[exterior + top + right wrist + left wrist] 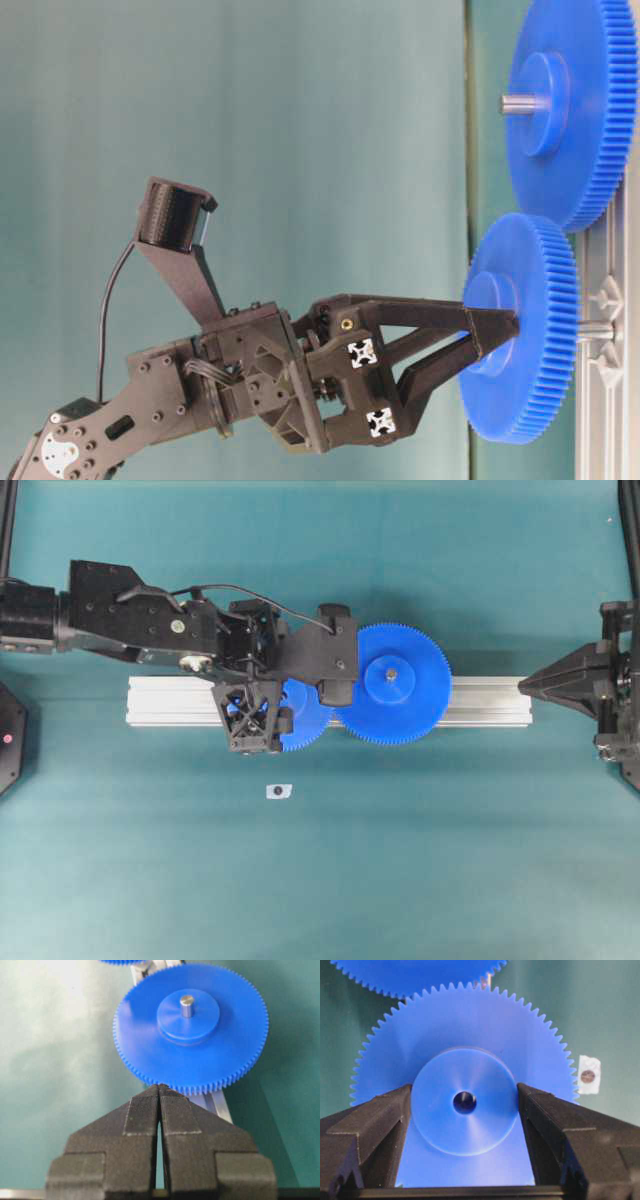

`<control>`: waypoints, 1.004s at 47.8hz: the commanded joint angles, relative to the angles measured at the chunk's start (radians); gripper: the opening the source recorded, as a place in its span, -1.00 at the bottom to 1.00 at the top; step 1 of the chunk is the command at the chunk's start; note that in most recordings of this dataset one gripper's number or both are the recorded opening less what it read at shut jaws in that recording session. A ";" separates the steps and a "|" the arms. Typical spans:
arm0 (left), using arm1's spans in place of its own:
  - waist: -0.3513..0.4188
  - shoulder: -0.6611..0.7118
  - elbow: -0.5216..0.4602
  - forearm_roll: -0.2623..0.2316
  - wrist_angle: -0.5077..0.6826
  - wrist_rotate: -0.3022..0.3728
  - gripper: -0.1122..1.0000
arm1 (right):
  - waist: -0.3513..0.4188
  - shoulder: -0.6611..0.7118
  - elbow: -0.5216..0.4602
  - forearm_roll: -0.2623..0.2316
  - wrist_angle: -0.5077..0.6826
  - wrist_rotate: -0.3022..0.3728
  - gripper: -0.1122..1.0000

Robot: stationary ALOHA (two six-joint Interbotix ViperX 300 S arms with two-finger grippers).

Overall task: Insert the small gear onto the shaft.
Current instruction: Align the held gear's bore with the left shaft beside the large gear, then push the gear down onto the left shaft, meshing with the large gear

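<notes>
The small gear (308, 720) (525, 385) (465, 1025) is a blue toothed disc held level above the aluminium bar. My left gripper (262, 718) (492, 340) (465, 1089) is shut on its raised hub, one finger on each side. The hub's centre hole is dark and empty. The shaft (278, 791) (594, 328) (588, 1076) stands upright on the bar, beneath the held gear. My right gripper (522, 683) (160, 1086) is shut and empty at the bar's right end.
A wider blue gear (405, 705) (570, 100) (190, 1055) with a grey pin through its hub sits on the long grooved aluminium bar (485, 700) (217, 1102), its teeth right beside the small gear's rim. Green table surface lies all around.
</notes>
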 commanded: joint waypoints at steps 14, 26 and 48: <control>0.020 -0.018 0.009 -0.006 0.009 0.000 0.44 | -0.003 0.003 -0.009 0.000 -0.011 0.009 -0.77; 0.023 -0.028 0.009 -0.006 0.017 0.005 0.44 | -0.002 0.003 -0.009 0.000 -0.011 0.009 -0.77; 0.023 -0.032 0.011 -0.005 0.021 0.006 0.44 | -0.002 0.003 -0.009 0.000 -0.011 0.011 -0.77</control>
